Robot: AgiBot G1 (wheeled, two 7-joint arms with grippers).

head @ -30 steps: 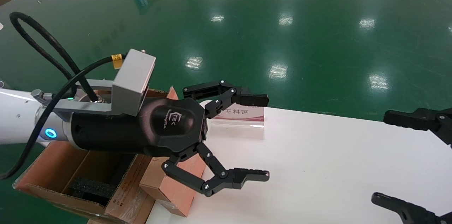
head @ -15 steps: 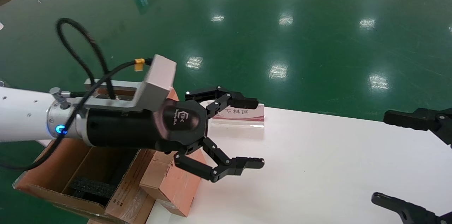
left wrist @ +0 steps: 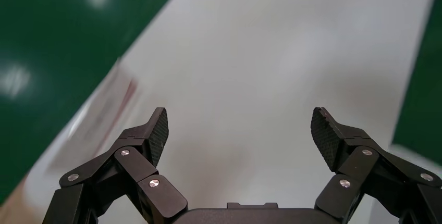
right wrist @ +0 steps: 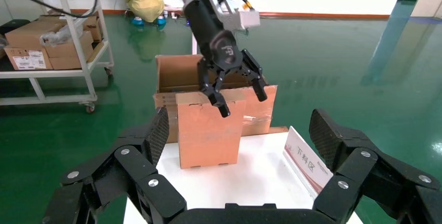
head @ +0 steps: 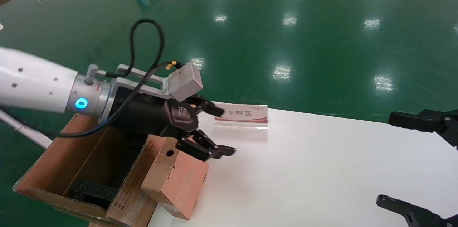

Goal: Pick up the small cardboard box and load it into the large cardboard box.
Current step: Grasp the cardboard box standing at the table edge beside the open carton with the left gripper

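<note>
While the left pincer (head: 211, 130) hangs spread and empty just above the small cardboard box (head: 175, 178), the right pincer (head: 411, 162) waits wide open at the desk's (head: 322, 169) right edge.

Head view: the small cardboard box stands at the desk's left edge, touching the large cardboard box (head: 71, 169), which has black foam (head: 93, 189) inside and small unreadable print on 1 flap; a red-and-white sign (head: 241, 115) reads "下料区".
Left wrist view: both fingers (left wrist: 156, 130) are wide apart over the blurred white desk (left wrist: 250, 67).
Right wrist view: the left pincer (right wrist: 237, 86) hovers open at the top of the small cardboard box (right wrist: 208, 130), the large cardboard box (right wrist: 180, 75) behind it, the sign (right wrist: 307, 161) nearby; labelled cartons sit on a rack (right wrist: 57, 41).
</note>
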